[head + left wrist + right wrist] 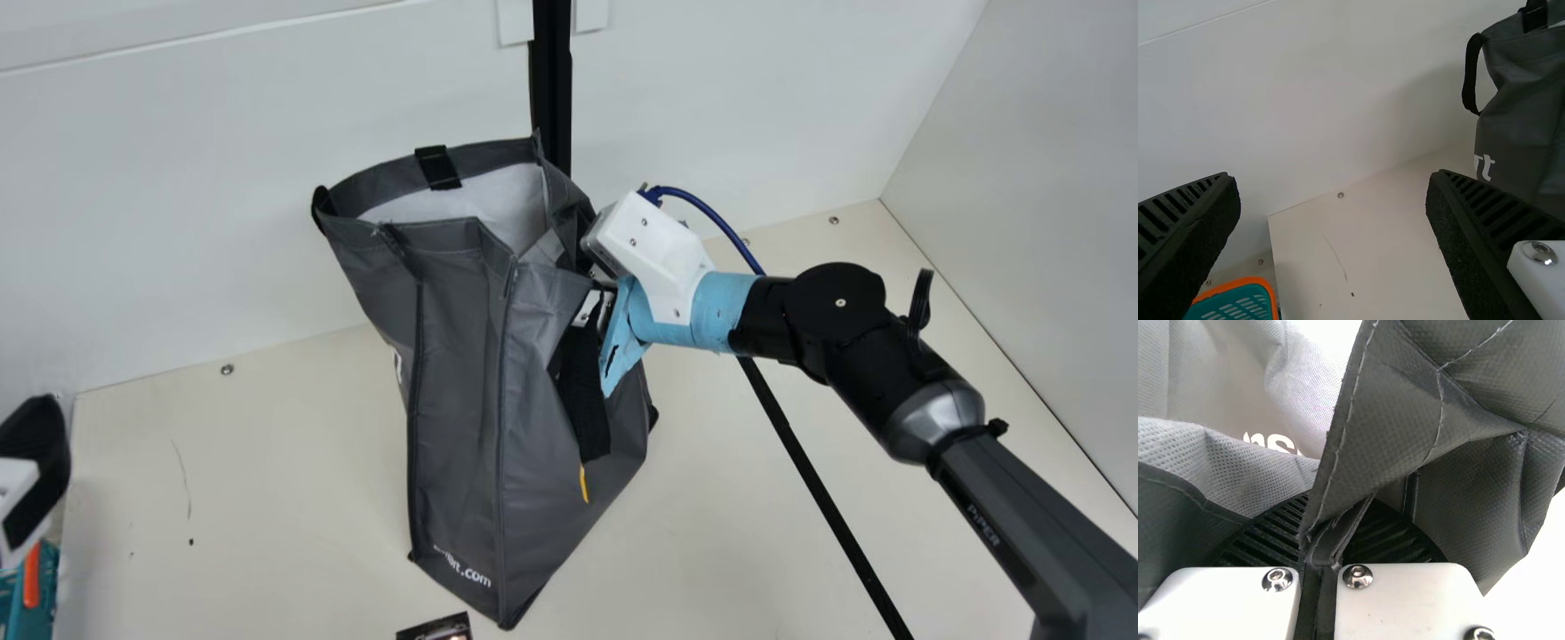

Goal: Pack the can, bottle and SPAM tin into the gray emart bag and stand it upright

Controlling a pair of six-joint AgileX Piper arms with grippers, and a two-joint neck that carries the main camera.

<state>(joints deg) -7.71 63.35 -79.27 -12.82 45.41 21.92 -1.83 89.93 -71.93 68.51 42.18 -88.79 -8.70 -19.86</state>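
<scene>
The gray emart bag (pixel 462 382) stands tall with its mouth open near the back wall in the main view, its white lining showing. At its right side my right gripper (pixel 594 311) is closed on a fold of it. In the right wrist view the right gripper (pixel 1319 577) is shut on a fold of the bag (pixel 1398 420). My left gripper (pixel 34 471) is at the main view's left edge, well apart from the bag. The left wrist view has the left gripper (pixel 1335 247) open with nothing between its fingers, the bag (pixel 1521 127) beyond.
A teal basket with an orange rim (pixel 1238 287) stands at the far left. A small dark printed item (pixel 437 628) lies at the near edge, before the bag. A black strip (pixel 822 484) runs over the table on the right, and walls enclose the back and right.
</scene>
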